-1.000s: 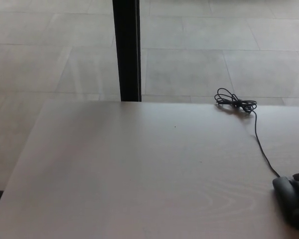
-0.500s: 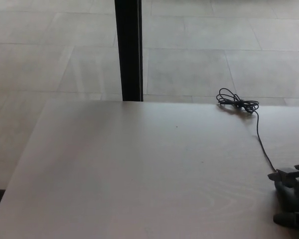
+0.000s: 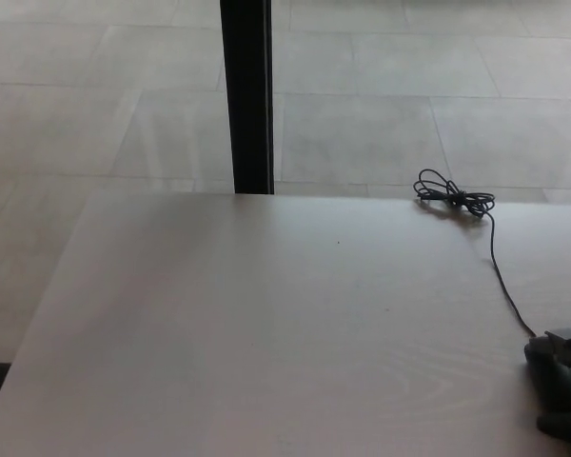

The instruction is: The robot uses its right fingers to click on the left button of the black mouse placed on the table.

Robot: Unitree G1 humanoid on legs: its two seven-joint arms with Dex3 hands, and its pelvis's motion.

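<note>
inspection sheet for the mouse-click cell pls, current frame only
Surface: pale wooden table, mostly bare.
Job's things: black mouse at the table's right edge, largely covered by the hand.
Clutter: nothing seen.
Hands: right hand over the mouse, finger state unclear; left hand not in view.
Cables: mouse cable runs to a bundled coil at the table's far edge.
Surroundings: grey tiled floor, black post behind the table.

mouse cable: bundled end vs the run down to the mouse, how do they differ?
The coiled bundle is looped into a tangle, while the straight run is a single strand curving gently. The bundle sits near the table's far edge; the run heads toward the near right, ending at the black mouse where the right robot hand is. Both are thin, black and lie flat on the table.
</note>
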